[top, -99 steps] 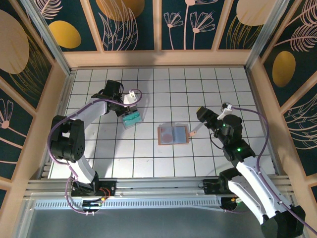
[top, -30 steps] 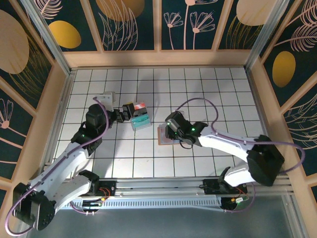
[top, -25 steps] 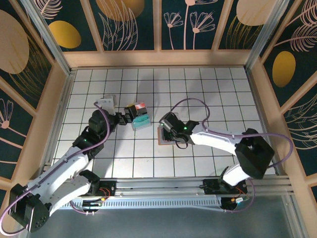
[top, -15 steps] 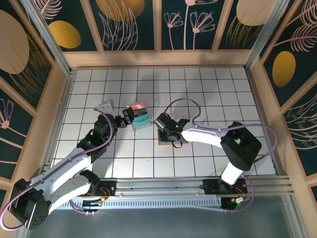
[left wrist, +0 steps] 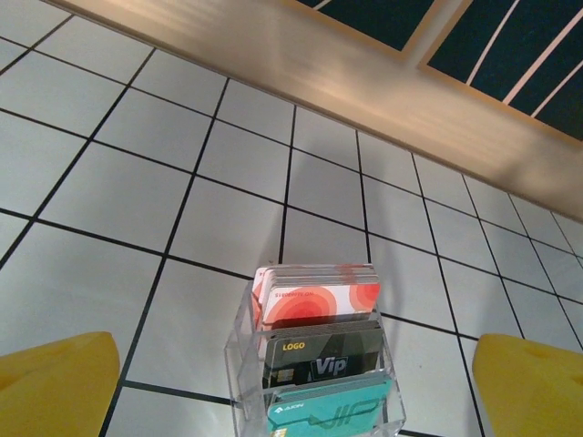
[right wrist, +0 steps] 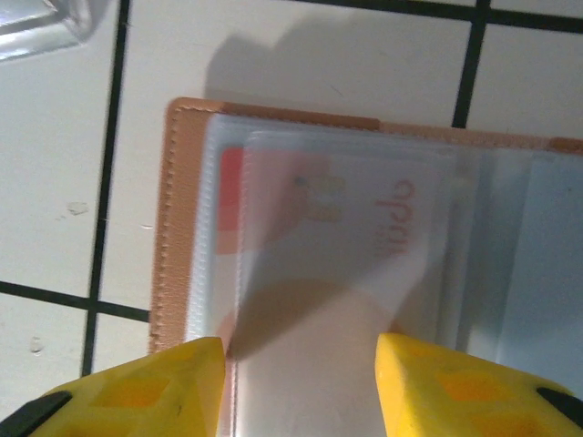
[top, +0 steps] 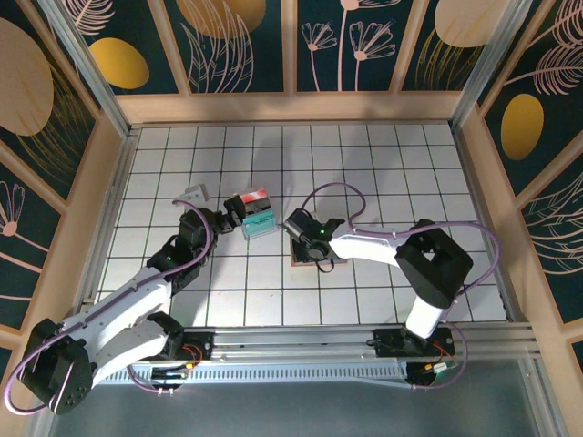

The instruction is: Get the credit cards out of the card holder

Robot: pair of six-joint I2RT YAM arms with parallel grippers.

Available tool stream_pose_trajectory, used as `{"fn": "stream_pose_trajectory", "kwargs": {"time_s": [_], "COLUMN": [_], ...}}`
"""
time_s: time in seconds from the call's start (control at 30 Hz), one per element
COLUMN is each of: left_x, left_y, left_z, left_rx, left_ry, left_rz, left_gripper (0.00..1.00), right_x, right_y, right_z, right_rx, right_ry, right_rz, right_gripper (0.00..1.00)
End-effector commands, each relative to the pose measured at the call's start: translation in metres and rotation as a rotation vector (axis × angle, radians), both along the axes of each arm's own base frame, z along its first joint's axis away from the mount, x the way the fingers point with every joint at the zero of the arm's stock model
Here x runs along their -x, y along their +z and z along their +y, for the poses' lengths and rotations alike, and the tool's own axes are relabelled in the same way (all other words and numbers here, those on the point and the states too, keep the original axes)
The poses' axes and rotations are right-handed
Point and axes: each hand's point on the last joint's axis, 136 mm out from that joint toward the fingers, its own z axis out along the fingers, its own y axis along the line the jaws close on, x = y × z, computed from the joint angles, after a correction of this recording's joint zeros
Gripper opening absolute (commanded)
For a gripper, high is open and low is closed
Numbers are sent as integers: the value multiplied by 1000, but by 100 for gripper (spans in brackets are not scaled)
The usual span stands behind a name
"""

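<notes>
The card holder [right wrist: 171, 228] lies open on the tiles, tan border around clear sleeves; it sits mid-table [top: 297, 261], mostly under my right arm. My right gripper [right wrist: 301, 364] [top: 308, 244] is low over its left page. A pale credit card [right wrist: 310, 364] lies inside the sleeve below the gap between both yellow fingers [right wrist: 137, 387], and the gripper casts a shadow on the sleeve. A red credit card [right wrist: 230, 196] shows through the sleeve at the left. My left gripper [left wrist: 293, 382] [top: 244, 211] stands wide open, its fingertips either side of a clear box and apart from it.
The clear box [left wrist: 314, 355] [top: 262, 223] holds upright red-orange, dark grey and teal cards, just left of the holder; its corner [right wrist: 46, 23] shows in the right wrist view. Wooden walls [top: 291, 107] ring the tiled table [top: 410, 164].
My right gripper has slid left over the holder and come down to it. The left gripper has risen beside the clear box and opened wide.
</notes>
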Motion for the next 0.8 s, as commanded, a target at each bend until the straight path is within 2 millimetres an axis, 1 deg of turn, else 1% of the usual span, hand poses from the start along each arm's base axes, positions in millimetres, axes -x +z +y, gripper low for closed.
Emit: {"fn": "stream_pose_trajectory", "kwargs": {"time_s": [0.0, 0.23, 0.37, 0.47, 0.63, 0.77], "left_x": [-2, 4, 5, 6, 6, 3], "left_y": [19, 21, 20, 20, 29, 34], "left_z": [7, 17, 18, 15, 3, -2], "left_rx": [39, 38, 39, 56, 65, 40], "left_ry": [47, 79, 83, 69, -5, -31], "left_rz": [-58, -77, -71, -78, -117, -121], "left_gripper": [99, 99, 99, 99, 99, 99], "right_x": [3, 3, -1, -5, -12, -16], "right_y": [-9, -16, -11, 0, 20, 32], "right_z": [-5, -6, -7, -6, -10, -21], "right_rx": [-1, 5, -7, -24, -56, -72], "right_ry": [-7, -9, -25, -37, -66, -107], "right_rz": [26, 37, 22, -6, -53, -87], "right_gripper": [46, 36, 23, 12, 11, 17]}}
